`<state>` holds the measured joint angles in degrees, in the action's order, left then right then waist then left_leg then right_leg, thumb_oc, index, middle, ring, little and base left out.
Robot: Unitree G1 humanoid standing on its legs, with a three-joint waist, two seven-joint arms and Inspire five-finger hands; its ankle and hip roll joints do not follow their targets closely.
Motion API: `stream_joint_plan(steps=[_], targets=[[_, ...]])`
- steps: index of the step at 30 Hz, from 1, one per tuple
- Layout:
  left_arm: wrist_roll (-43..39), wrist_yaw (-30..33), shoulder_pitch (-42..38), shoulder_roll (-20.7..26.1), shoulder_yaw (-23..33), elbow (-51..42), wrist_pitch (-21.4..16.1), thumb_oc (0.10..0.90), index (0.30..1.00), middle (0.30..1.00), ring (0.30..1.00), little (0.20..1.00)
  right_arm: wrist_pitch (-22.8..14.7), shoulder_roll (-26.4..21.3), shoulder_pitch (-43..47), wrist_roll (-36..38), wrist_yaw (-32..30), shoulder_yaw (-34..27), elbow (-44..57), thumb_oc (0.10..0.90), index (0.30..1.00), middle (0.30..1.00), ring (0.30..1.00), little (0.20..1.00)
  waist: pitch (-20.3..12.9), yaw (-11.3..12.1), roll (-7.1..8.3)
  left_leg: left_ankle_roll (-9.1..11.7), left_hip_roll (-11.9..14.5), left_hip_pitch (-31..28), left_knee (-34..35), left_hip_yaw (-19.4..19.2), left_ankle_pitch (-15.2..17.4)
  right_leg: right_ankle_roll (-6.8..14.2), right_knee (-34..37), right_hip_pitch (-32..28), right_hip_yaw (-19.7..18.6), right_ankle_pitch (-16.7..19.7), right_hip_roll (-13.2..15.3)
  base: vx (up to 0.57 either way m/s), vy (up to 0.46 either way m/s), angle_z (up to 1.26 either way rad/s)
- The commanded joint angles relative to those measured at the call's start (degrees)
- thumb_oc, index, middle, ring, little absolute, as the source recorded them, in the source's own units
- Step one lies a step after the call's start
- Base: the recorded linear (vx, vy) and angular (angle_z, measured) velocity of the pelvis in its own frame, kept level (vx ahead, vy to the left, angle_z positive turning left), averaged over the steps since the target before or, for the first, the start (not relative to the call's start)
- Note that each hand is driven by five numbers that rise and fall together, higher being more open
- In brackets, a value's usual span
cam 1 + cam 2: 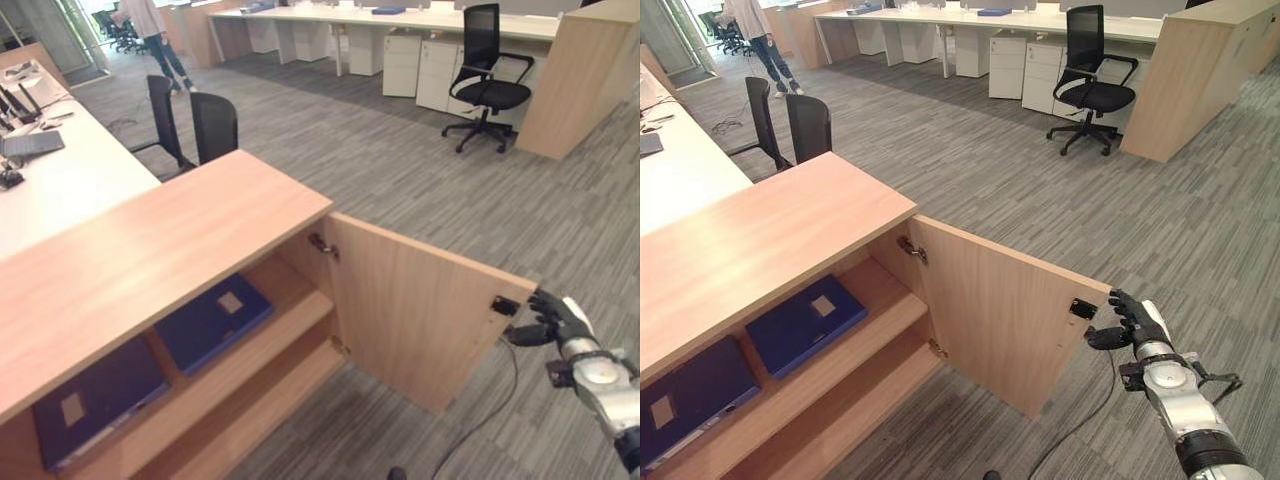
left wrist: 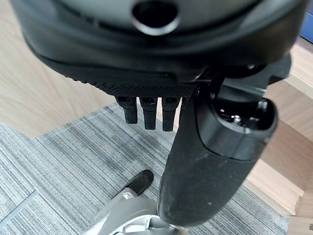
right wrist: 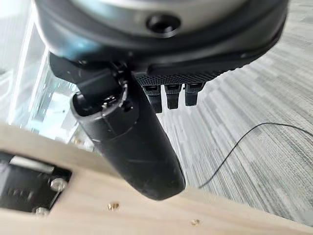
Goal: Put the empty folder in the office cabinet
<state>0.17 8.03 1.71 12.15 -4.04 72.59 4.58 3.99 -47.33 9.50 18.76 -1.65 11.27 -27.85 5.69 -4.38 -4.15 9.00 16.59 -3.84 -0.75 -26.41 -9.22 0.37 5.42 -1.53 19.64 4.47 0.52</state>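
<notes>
Grey striped carpet (image 1: 400,150) is stretching across an open office, with a black swivel chair (image 1: 487,75) standing at the upper right beside a long white desk (image 1: 400,18) and white drawer units (image 1: 420,65), while two dark chairs (image 1: 195,125) are sitting at the upper left and a person (image 1: 152,35) is walking beyond them.

Head stereo pair looking down on open cabinet (image 1: 170,260), wrist cameras close behind hands

Two blue folders (image 1: 212,320) (image 1: 98,398) lie in one cabinet (image 1: 150,260) (door open); three black office chairs (image 1: 485,75) (image 1: 214,125) (image 1: 163,120) stand on the far floor.
</notes>
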Motion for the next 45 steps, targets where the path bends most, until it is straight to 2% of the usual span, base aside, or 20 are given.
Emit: stream_joint_plan(steps=[1,12,14,16,19,23,25,26,27,28,30,31,32,33,34,35,36,39,40,45], targets=[[-1.00,-1.52,-0.74,1.69,-1.26,0.60,0.08,0.800,0.900,0.900,0.900,0.900,-6.78,4.43,8.85,6.79,6.27,4.93,8.41,0.800,0.900,0.900,0.900,0.900,-2.12,2.35,5.48,2.41,0.65,0.69,0.07,0.88,-1.08,0.78,-0.42,-4.44,0.57,-12.41,-0.60,0.00,0.000,0.00],[0.02,-3.22,-2.48,0.55,-1.44,1.32,0.34,0.800,0.900,0.900,0.900,0.900,-4.06,12.34,10.08,14.19,20.21,24.28,25.28,0.800,0.900,0.900,0.900,0.900,-2.32,2.86,5.99,3.16,1.65,0.49,-0.72,0.94,-1.97,0.15,-0.42,-4.86,0.65,-12.54,-1.29,0.00,-0.010,-0.11],[-0.04,-3.09,-2.75,0.55,-1.50,1.20,0.17,0.800,0.900,0.900,0.900,0.900,-3.49,13.75,10.06,15.28,20.74,25.76,25.38,0.800,0.900,0.900,0.900,0.900,-2.29,2.91,6.06,3.20,1.76,0.58,-0.90,1.07,-2.00,0.07,-0.42,-4.86,0.67,-12.55,-1.34,-0.01,-0.015,-0.16],[-0.75,-2.36,-3.75,0.05,-2.09,0.87,-0.14,0.800,0.900,0.900,0.900,0.900,-2.37,20.12,10.65,17.96,21.25,30.04,22.82,0.800,0.900,0.900,0.900,0.900,-1.95,3.63,6.31,3.21,1.85,0.84,-1.49,1.92,-2.33,-0.13,-0.42,-4.83,0.49,-12.38,-1.42,-0.01,-0.019,-0.20],[-1.77,-1.29,-4.85,-0.38,-3.00,0.39,-0.59,0.800,0.900,0.900,0.900,0.900,-1.85,24.40,13.39,16.82,22.11,34.87,22.00,0.800,0.900,0.900,0.900,0.900,-1.65,4.41,6.68,3.22,1.99,1.32,-1.35,3.20,-2.77,-0.14,-0.42,-4.33,0.82,-12.13,-1.32,0.00,-0.019,-0.17],[-4.27,0.33,-6.92,-0.87,-3.89,0.08,-1.44,0.800,0.900,0.900,0.900,0.900,-1.86,27.46,15.54,18.34,21.84,36.79,20.26,0.800,0.900,0.900,0.900,0.900,-0.38,5.29,7.75,3.72,2.62,4.01,-2.85,4.48,-5.31,-0.16,-0.42,-3.41,2.29,-11.61,-0.72,-0.05,-0.022,0.46],[-4.93,0.18,-7.44,-1.32,-4.91,0.05,-1.62,0.800,0.900,0.900,0.900,0.900,-1.50,28.47,15.56,17.50,21.30,37.50,19.79,0.800,0.900,0.900,0.900,0.900,-0.10,5.87,8.42,2.69,2.25,4.29,-5.43,3.86,-2.23,-0.35,-0.80,-2.81,4.04,-11.80,0.26,-0.11,-0.024,0.94],[-5.56,-0.04,-8.01,-1.75,-5.58,-0.14,-1.70,0.800,0.900,0.900,0.900,0.900,-1.18,28.80,16.29,16.80,21.01,38.18,20.14,0.800,0.900,0.900,0.900,0.900,0.12,6.63,9.11,1.33,1.21,3.97,-10.29,3.10,2.80,-0.39,-1.65,-2.01,6.52,-11.98,1.35,-0.10,-0.019,1.00],[-5.58,-0.04,-8.04,-1.75,-5.59,-0.13,-1.71,0.800,0.900,0.900,0.900,0.900,-1.17,28.81,16.31,16.79,21.00,38.17,20.13,0.800,0.900,0.900,0.900,0.900,0.09,6.47,9.02,1.27,1.38,4.38,-10.92,3.36,3.23,-0.34,-1.78,-1.93,6.68,-12.07,1.33,-0.13,-0.032,0.85],[-5.26,-0.48,-8.39,-2.17,-6.57,0.21,-1.58,0.800,0.900,0.900,0.900,0.900,-0.54,29.68,16.58,16.74,20.66,38.12,19.37,0.800,0.900,0.900,0.900,0.900,-0.01,7.24,9.23,0.01,-0.28,3.66,-15.85,3.20,8.30,-0.39,-2.53,-1.18,9.84,-12.53,2.16,-0.06,-0.011,0.83],[-4.95,-0.62,-8.56,-2.31,-6.68,0.73,-1.40,0.800,0.900,0.900,0.900,0.900,-0.31,30.24,16.37,16.71,20.58,37.89,18.70,0.800,0.900,0.900,0.900,0.900,-0.38,7.29,9.03,-0.41,-1.18,3.28,-17.56,3.12,10.78,-0.30,-2.79,-0.82,11.70,-12.78,2.46,-0.06,0.017,1.07],[-4.16,-1.04,-8.54,-2.62,-6.94,1.82,-1.13,0.800,0.900,0.900,0.900,0.900,0.18,30.79,15.45,16.26,20.69,37.64,17.60,0.800,0.900,0.900,0.900,0.900,-1.03,7.29,8.32,-0.64,-2.74,0.97,-17.54,1.68,13.99,-0.20,-3.82,-0.31,16.11,-13.29,3.25,-0.05,0.052,1.26],[-4.14,-1.05,-8.49,-2.65,-6.96,1.85,-1.15,0.800,0.900,0.900,0.900,0.900,0.13,30.82,15.39,16.21,20.73,37.65,17.52,0.800,0.900,0.900,0.900,0.900,-1.07,7.02,8.28,-0.71,-2.82,0.97,-17.43,1.95,14.02,-0.09,-4.00,-0.36,16.41,-13.40,3.37,-0.06,0.142,1.60],[-3.26,-1.44,-8.36,-3.14,-7.43,2.46,-0.88,0.800,0.900,0.900,0.900,0.900,0.51,31.17,14.48,15.55,20.77,37.30,16.73,0.800,0.900,0.900,0.900,0.900,-1.65,7.32,7.16,-0.75,-4.12,-1.37,-15.33,0.62,15.78,-0.20,-5.20,0.27,20.72,-13.62,4.94,-0.05,0.157,1.70],[-3.03,-1.59,-8.32,-3.35,-7.55,2.49,-0.83,0.800,0.900,0.900,0.900,0.900,0.68,31.32,14.20,15.24,20.80,37.00,16.15,0.800,0.900,0.900,0.900,0.900,-1.93,7.38,6.50,-0.98,-4.98,-1.96,-13.73,0.67,16.24,-0.28,-6.22,0.58,23.21,-13.80,6.14,-0.14,0.388,2.40],[-2.35,-2.07,-8.94,-4.51,-8.83,1.98,-0.63,0.800,0.900,0.900,0.900,0.900,0.19,30.82,13.13,12.48,20.17,35.52,14.38,0.800,0.900,0.900,0.900,0.900,-2.41,7.44,4.58,-2.23,-6.32,-2.00,-6.88,-0.81,16.71,-0.01,-8.91,0.72,29.73,-13.11,10.66,-0.12,0.377,2.48],[-1.93,-2.53,-8.70,-4.06,-8.94,1.29,-0.71,0.800,0.900,0.900,0.900,0.900,-0.41,30.57,12.61,10.39,18.83,34.23,12.46,0.800,0.900,0.900,0.900,0.900,-2.46,7.91,4.14,-2.64,-6.57,-1.57,-5.38,-0.70,16.17,-0.11,-9.95,0.20,31.73,-12.53,12.05,-0.10,0.318,2.42],[0.68,-3.61,-8.16,-3.47,-10.62,1.01,-0.94,0.800,0.900,0.900,0.900,0.900,-0.95,31.86,10.09,8.96,17.54,32.32,7.51,0.800,0.900,0.900,0.900,0.900,-2.76,9.10,3.30,-3.43,-8.07,-1.27,-2.03,1.86,15.03,0.69,-11.28,-1.66,35.94,-11.66,14.34,-0.05,0.254,2.59],[2.09,-4.16,-7.42,-2.81,-10.05,1.21,-1.04,0.800,0.900,0.900,0.900,0.900,-0.98,31.53,7.01,5.54,16.48,30.49,3.73,0.800,0.900,0.900,0.900,0.900,-3.02,11.19,2.51,-4.50,-9.73,-0.65,-0.17,4.64,14.91,1.60,-12.49,-2.71,38.06,-10.27,16.56,-0.05,0.288,1.62],[3.48,-4.83,-5.09,-1.27,-8.80,2.12,-0.93,0.800,0.900,0.900,0.900,0.900,-0.34,30.90,0.27,-3.11,14.09,24.17,-6.28,0.800,0.900,0.900,0.900,0.900,-3.86,13.85,2.38,-7.91,-14.92,-0.43,3.16,11.33,15.03,5.59,-16.42,-6.15,44.05,-6.01,22.74,0.00,0.275,0.90]])
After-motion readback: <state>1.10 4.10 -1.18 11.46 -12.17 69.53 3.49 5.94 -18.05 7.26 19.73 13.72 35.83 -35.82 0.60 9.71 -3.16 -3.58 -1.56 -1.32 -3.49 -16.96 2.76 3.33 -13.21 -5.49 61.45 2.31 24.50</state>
